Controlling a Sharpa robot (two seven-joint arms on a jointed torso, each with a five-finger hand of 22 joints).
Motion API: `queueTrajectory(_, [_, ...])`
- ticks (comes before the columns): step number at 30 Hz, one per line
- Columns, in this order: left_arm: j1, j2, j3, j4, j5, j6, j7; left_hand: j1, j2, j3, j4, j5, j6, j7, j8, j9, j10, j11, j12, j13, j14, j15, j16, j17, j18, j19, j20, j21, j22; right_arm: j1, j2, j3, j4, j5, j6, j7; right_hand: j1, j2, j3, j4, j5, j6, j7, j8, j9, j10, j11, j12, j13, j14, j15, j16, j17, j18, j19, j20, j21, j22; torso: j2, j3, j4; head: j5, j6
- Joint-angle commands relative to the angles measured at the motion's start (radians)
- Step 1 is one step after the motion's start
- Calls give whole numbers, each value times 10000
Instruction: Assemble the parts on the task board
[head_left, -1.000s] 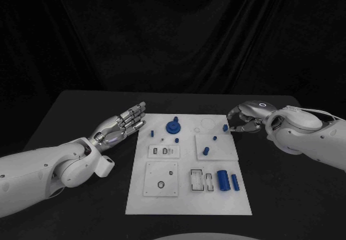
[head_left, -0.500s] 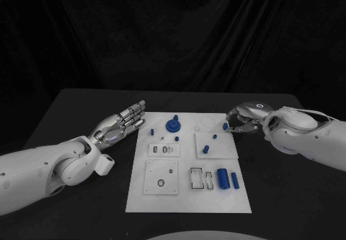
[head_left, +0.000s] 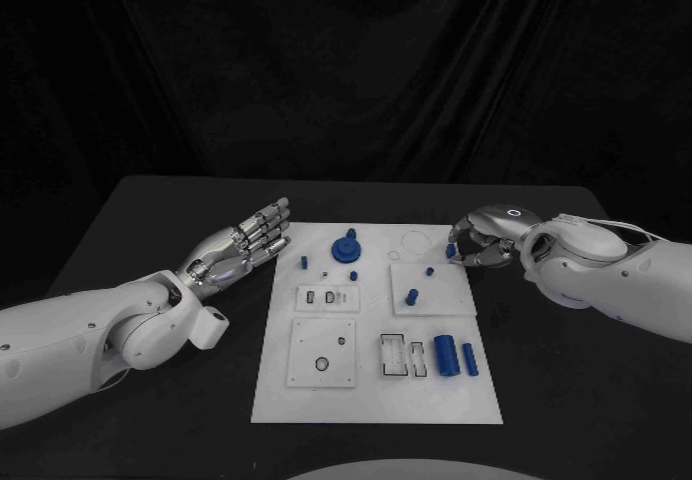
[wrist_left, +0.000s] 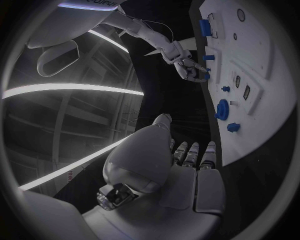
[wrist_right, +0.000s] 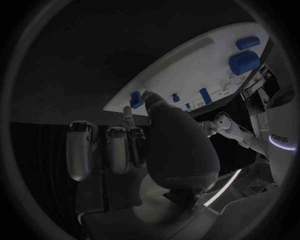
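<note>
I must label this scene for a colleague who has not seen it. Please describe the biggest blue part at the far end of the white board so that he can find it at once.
Start at the white task board in the middle of the black table and go to its far end, away from the robot. There, left of the midline, sits the round blue part, nearer the open left robot hand than the right. It is wider than the small blue pegs around it and has a knob on top.

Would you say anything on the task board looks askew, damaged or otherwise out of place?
Nothing stands out. The task board lies flat and square on the table, and the blue parts sit tidily on it. The right robot hand is at its far right edge.
</note>
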Motion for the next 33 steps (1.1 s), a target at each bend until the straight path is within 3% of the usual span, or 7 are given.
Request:
queueTrajectory(1, [-15,20,7,8,4,72,162,-65,20,53,16,47,23,-78,-25,-9,-16,60,-66,-9,-4,82,-37,-14,94,29,64,-16,-2,-45,41,6,-51,-22,-166,43,70,85,49,6,67,102,-4,4,-21,1052,56,26,2634,1039,85,26,2635,-198,517,57,35,2281,-6,-2,3,7,5])
queueTrajectory(16, [-20,20,7,4,4,105,131,-68,20,57,13,47,51,-87,-19,-3,-16,58,-66,-9,-4,79,-37,-14,94,29,64,-16,-3,-77,238,7,-247,-22,-180,110,167,178,160,-117,211,431,-1,80,-98,1052,66,26,2634,1039,98,26,2635,-190,497,75,6,2270,0,-3,-4,37,-9])
queueTrajectory(23, [-24,34,7,-6,4,132,105,-70,21,60,10,49,61,-85,-16,-1,-16,58,-66,-9,-4,78,-37,-14,93,27,64,-17,-3,-90,306,8,-337,-22,-201,141,197,252,240,-232,234,919,-89,255,-83,1052,4,26,2634,1039,56,26,2635,-184,485,53,-10,2264,-3,0,7,56,0])
queueTrajectory(27, [-26,32,7,-4,4,139,96,-72,21,63,8,49,74,-79,-12,2,-16,58,-66,-9,-4,78,-37,-14,93,28,64,-17,-3,-97,334,8,-378,-22,-213,154,319,322,356,-410,457,1215,-173,351,-58,1052,-72,26,2634,1039,-9,26,2635,-176,469,0,-36,2255,-2,1,3,73,3])
queueTrajectory(33, [-30,29,7,-4,4,144,90,-73,21,65,6,49,86,-73,-9,4,-16,59,-66,-9,-4,79,-37,-14,93,27,65,-17,-3,-106,350,8,-441,-22,-218,146,386,315,394,-504,501,1259,-169,357,-54,1052,-77,26,2634,1039,-19,26,2635,-173,460,-14,-51,2249,-6,-4,-2,86,-6])
